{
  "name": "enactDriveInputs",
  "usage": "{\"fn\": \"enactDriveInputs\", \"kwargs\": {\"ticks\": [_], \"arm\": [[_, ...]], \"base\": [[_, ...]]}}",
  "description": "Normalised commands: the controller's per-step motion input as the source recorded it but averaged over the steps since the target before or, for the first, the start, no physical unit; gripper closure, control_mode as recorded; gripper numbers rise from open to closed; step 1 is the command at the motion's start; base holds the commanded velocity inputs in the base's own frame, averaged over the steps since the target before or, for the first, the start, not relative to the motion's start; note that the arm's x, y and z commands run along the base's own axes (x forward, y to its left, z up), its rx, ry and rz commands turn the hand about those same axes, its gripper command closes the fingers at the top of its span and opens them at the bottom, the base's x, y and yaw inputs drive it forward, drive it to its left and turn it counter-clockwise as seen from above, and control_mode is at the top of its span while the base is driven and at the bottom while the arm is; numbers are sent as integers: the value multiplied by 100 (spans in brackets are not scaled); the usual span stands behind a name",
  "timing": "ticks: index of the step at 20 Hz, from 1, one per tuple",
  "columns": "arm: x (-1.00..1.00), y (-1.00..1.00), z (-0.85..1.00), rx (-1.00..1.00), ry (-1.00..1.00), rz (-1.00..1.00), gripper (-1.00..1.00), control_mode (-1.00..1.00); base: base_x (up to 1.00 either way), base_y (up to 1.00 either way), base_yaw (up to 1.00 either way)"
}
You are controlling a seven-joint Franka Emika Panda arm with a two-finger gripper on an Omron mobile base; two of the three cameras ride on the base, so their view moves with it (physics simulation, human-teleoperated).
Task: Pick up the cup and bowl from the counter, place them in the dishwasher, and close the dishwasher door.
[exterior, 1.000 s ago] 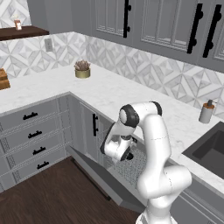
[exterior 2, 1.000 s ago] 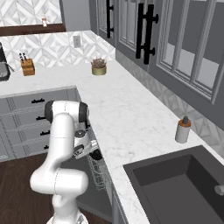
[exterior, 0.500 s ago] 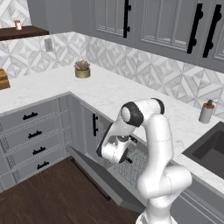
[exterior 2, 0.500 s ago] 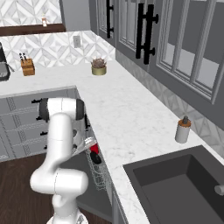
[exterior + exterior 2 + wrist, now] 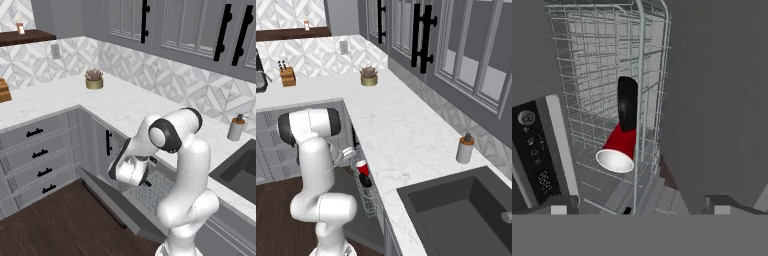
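The red cup (image 5: 619,146) lies tilted in the dishwasher's grey wire rack (image 5: 594,60), its white mouth turned toward the hand. The black bowl (image 5: 627,102) stands on edge just behind it, touching it. From the right base both sit in the rack (image 5: 370,202), cup (image 5: 362,167) above bowl (image 5: 366,181). My gripper (image 5: 633,210) is open, a short way back from the cup, with nothing between its fingers. It hangs by the rack's front (image 5: 146,181) over the dishwasher door (image 5: 112,202), which is dropped open. The gripper (image 5: 348,152) sits just left of the cup. The dark control strip (image 5: 534,150) is at the left.
The white marble counter (image 5: 125,105) carries a grey soap dispenser (image 5: 235,128) near the dark sink (image 5: 456,215) and a potted plant (image 5: 93,79) at the back. A knife block (image 5: 287,76) stands far left. Grey drawers (image 5: 35,150) flank the open door.
The gripper has opened and let go of the cup, which now rests in the rack beside the bowl. The hand has drawn back a little from the rack.
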Motion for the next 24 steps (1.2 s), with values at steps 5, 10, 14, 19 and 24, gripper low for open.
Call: {"fn": "enactDriveInputs", "kwargs": {"ticks": [5, 10, 14, 19, 24], "arm": [[0, 36, 100, 0, -27, 0, -100, -100], [0, 8, 100, 0, -31, -1, -100, -100], [0, 0, 100, 0, -33, -3, -100, -100], [0, 0, 100, 9, -13, -8, -100, -100], [0, 1, 100, 13, -5, -9, -100, -100]], "base": [[0, 0, 0], [0, 0, 0], [0, 0, 0], [0, 0, 0], [0, 0, 0]]}}
